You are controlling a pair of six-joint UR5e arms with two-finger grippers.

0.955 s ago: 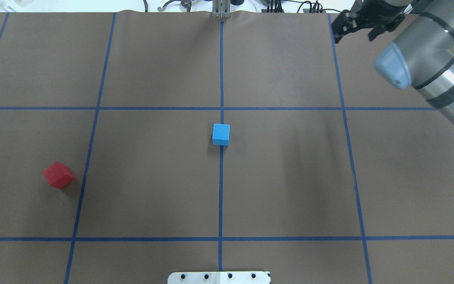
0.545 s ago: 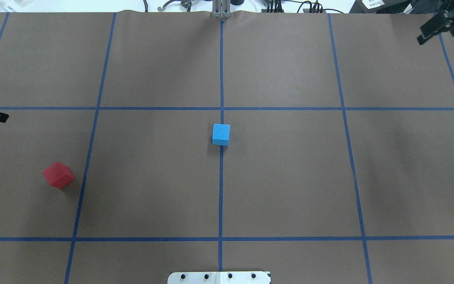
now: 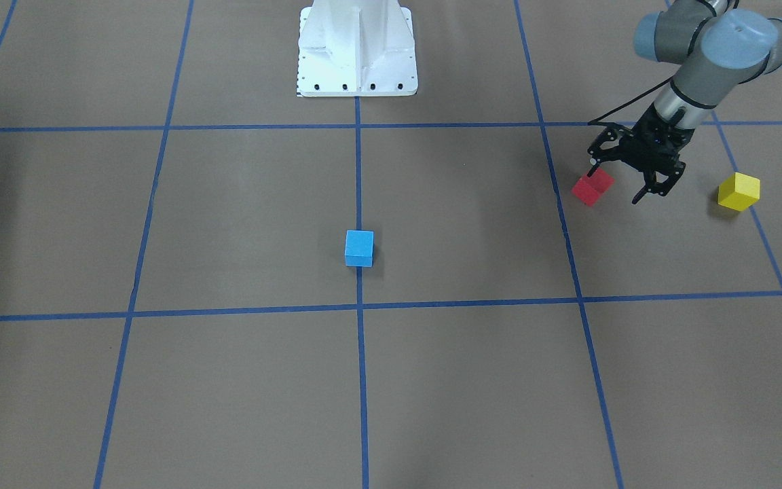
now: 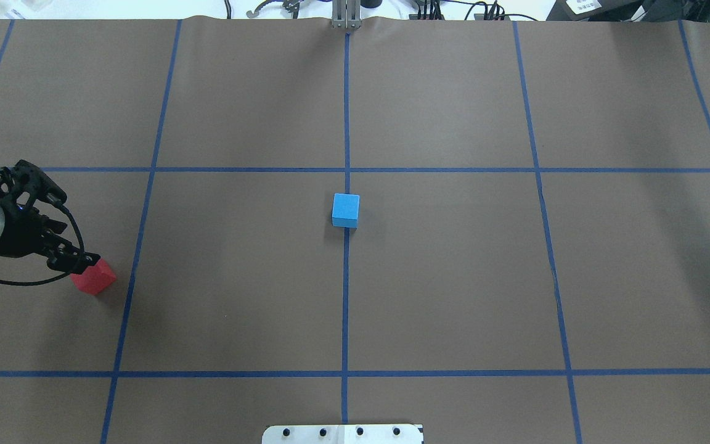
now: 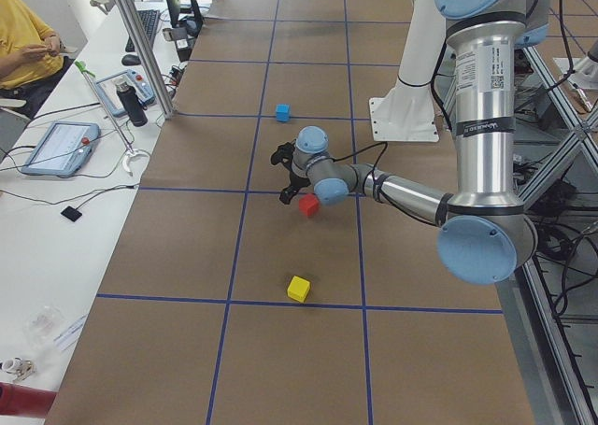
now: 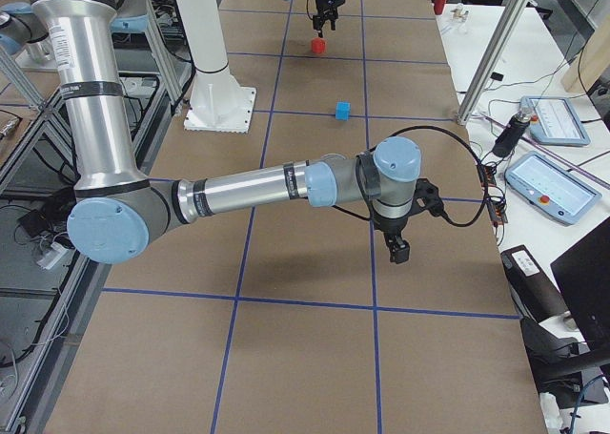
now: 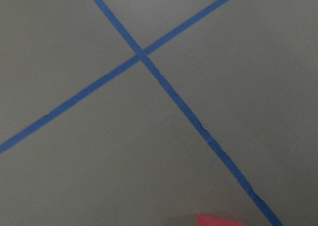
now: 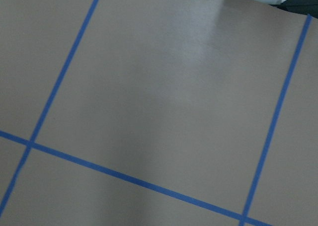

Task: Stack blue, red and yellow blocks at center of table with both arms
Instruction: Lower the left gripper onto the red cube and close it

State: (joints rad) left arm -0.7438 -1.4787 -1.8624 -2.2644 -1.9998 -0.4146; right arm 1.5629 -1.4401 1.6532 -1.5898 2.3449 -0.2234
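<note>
The blue block [image 4: 346, 209] sits on the table's [image 4: 453, 277] centre line, alone. Far to the left lies the red block [image 4: 96, 278], turned diagonally. My left gripper [image 4: 74, 231] hangs open just above and beside it, one finger [image 4: 77, 261] overlapping the red block's [image 3: 592, 187] edge. The yellow block [image 3: 738, 191] rests further out, past the left gripper [image 3: 620, 182]. A red corner [image 7: 218, 220] shows at the bottom of the left wrist view. My right gripper [image 6: 398, 251] appears only in the exterior right view, low over bare table; it is open.
The white pedestal [image 3: 357, 47] stands at the robot's side of the table. A side bench with tablets [image 5: 58, 148] and a metal post [image 5: 140, 51] runs along the far edge, where a person in yellow [image 5: 23, 33] sits.
My left arm has come in from the left edge and lowered its open gripper to the red block. The right arm has swung out of the overhead view to the right.
</note>
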